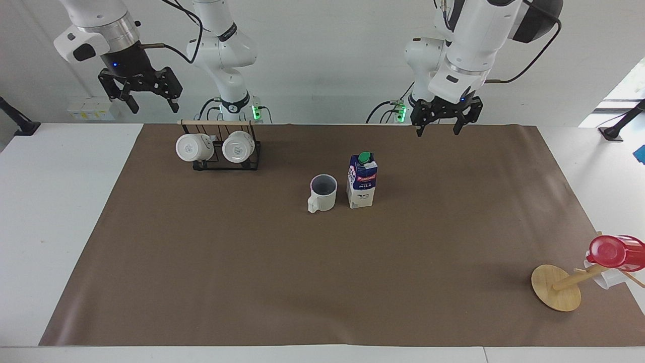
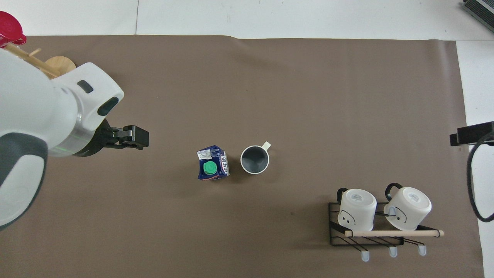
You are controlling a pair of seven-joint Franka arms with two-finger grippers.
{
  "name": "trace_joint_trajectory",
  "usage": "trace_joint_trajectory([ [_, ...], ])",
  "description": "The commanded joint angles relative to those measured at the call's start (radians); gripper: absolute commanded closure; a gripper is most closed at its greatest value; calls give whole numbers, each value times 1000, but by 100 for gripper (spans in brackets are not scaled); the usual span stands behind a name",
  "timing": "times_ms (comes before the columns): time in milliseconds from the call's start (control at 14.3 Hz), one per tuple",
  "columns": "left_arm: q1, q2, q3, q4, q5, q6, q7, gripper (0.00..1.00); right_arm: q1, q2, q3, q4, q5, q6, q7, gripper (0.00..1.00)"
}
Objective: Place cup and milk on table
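The off-white cup point(image 1: 322, 193) point(image 2: 254, 160) stands upright on the brown sheet of the table point(image 1: 252, 277), its handle pointing away from the robots. The milk point(image 1: 362, 181) point(image 2: 212, 168), a white and blue carton with a green cap, stands upright right beside it, toward the left arm's end. Nothing holds either one. My left gripper point(image 1: 437, 132) point(image 2: 133, 137) hangs open and empty in the air over the sheet, beyond the milk toward the left arm's end. My right gripper point(image 1: 152, 107) waits open and empty, high above the rack.
A black wire rack point(image 1: 221, 151) point(image 2: 378, 220) carrying two white mugs sits near the right arm's base. A wooden mug stand point(image 1: 557, 287) with a red cup point(image 1: 612, 252) stands at the table's corner farthest from the robots, at the left arm's end.
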Motion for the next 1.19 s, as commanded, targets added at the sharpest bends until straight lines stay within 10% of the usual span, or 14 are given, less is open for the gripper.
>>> trace_joint_trajectory([
  [0,67,-24,-9,11,3,-71,71,0,2,-4,5,-1,-20,-8,5,0],
  [1118,261,-61,16,20,-3,-123,280,0,-4,-11,8,-7,-24,-13,4,0],
])
